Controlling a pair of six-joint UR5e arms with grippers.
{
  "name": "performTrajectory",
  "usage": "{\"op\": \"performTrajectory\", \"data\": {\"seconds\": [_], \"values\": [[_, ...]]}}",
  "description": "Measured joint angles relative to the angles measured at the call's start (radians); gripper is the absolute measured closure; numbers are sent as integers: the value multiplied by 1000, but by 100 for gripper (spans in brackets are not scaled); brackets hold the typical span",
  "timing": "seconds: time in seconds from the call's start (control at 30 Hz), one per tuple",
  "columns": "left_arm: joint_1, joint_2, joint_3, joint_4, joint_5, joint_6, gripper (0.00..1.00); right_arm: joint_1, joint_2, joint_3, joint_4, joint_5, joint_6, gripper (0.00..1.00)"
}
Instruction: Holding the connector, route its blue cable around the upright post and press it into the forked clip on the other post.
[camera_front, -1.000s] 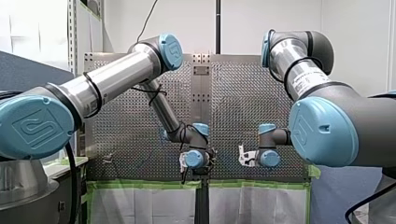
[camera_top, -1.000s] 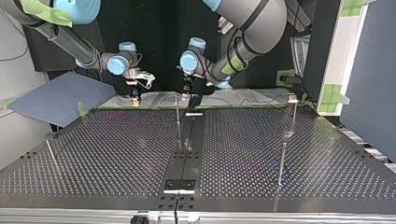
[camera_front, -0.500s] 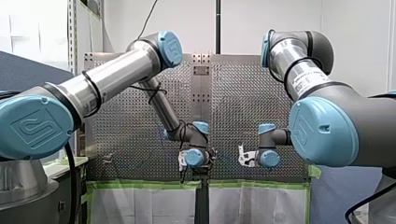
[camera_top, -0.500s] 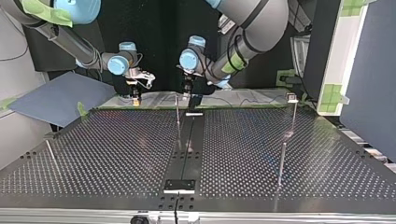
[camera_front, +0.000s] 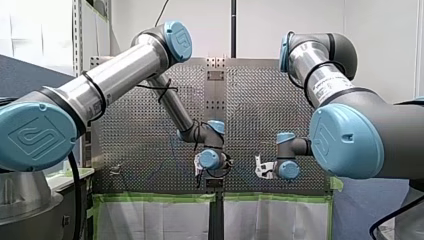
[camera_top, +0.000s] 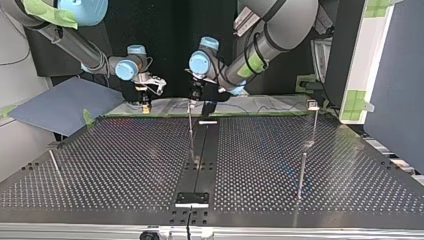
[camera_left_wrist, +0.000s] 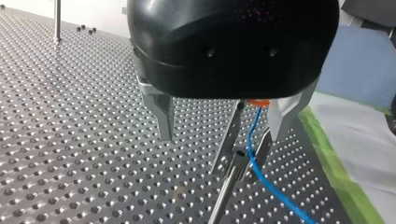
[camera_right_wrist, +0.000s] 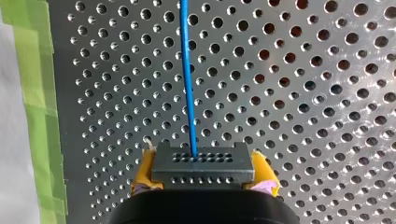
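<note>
Blue cable (camera_right_wrist: 187, 70) leaves the connector (camera_right_wrist: 203, 165) in my right claw (camera_right_wrist: 203, 176), end unseen.

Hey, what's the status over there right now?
Right gripper shut on connector. Left gripper open, straddling forked clip. Blue cable between clip's prongs, seating unclear. No obstruction seen.

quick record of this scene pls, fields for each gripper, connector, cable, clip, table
right gripper: shut on the connector, yellow pads on both sides of it
connector: dark grey block with rows of small holes
cable: blue, leaves the connector's middle and runs ahead over the table
left gripper: open, one metal finger on each side of the clip
clip: forked, on top of a thin post; the cable passes between its prongs
table: perforated metal
stage: cable looks to be in the fork; how firmly it sits cannot be told
</note>
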Motion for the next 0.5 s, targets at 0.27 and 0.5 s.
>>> {"op": "performTrajectory", "data": {"seconds": [0.27,0.5], "values": [[-4,1,-7,-41,-28,-5,0,0,1,0,4,0,0,88],[-5,0,-32,-29,-34,-20,0,0,1,0,5,0,-1,88]]}}
